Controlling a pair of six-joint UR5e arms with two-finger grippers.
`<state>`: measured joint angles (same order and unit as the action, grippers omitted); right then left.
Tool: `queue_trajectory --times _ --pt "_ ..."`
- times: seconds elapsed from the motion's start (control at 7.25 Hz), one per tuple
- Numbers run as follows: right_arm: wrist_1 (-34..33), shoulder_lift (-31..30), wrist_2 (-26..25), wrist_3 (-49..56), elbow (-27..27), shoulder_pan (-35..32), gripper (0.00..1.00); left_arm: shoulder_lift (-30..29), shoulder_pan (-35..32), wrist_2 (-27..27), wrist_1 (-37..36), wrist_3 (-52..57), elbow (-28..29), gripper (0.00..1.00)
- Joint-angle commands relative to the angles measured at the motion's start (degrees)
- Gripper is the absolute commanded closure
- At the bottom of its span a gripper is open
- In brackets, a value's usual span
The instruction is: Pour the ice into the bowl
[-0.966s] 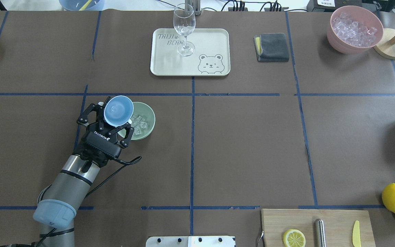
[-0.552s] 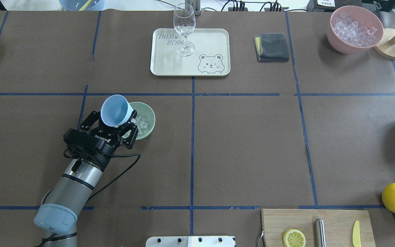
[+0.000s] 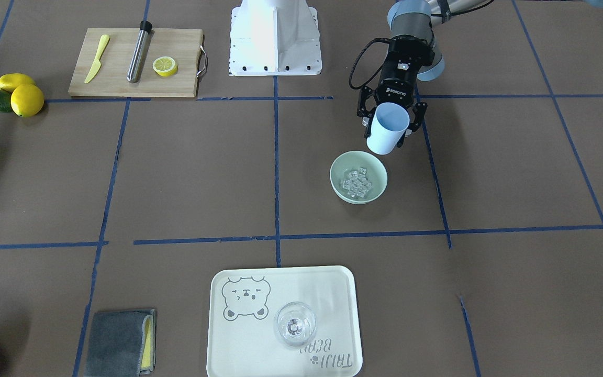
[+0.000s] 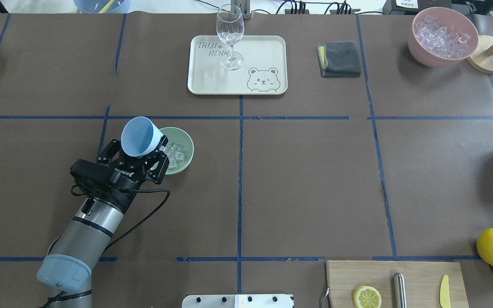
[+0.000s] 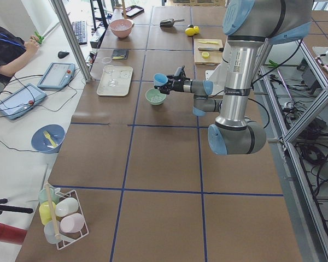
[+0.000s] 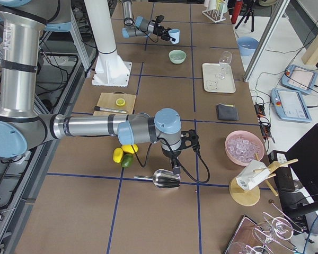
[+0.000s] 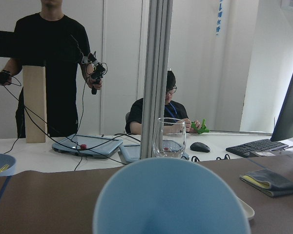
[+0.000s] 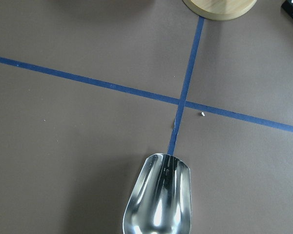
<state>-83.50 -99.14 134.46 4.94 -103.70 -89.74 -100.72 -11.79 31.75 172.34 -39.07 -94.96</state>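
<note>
The pale mint-green bowl [image 3: 334,173] stands on the brown table with a handful of clear ice cubes [image 3: 356,182] inside. It also shows in the overhead view [image 4: 186,145] with the ice [image 4: 173,155]. My left gripper [image 3: 390,125] is shut on a light blue cup [image 3: 388,128] and holds it above the table beside the bowl's near rim. The cup [image 4: 137,137] is tilted, its mouth faces up and looks empty. My right gripper [image 6: 175,168] hangs at the table's right end and is open and empty above a metal scoop [image 8: 158,200] on the table.
A cream tray [image 4: 263,51] with a wine glass [image 4: 230,36] lies at the far middle. A grey cloth [image 4: 339,58] and a pink container of ice [image 4: 442,36] are at the far right. A cutting board [image 4: 396,282] and lemons [image 4: 492,248] sit near right.
My left wrist has turned the cup from tipped over the bowl back toward upright. The gripper has barely moved and stays beside the bowl. The ice stays in the bowl.
</note>
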Motion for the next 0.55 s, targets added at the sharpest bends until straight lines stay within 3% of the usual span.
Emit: queue_trajectory --times 0.0,0.41 --pt "0.00 0.00 -0.07 -0.02 0.08 0.00 0.00 7.78 -1.56 0.24 0.11 -6.43 -0.05 1.00" --pt "0.00 0.00 0.02 -0.02 -0.01 0.00 0.00 22.01 -3.76 0.51 3.01 -14.33 0.56 1.00"
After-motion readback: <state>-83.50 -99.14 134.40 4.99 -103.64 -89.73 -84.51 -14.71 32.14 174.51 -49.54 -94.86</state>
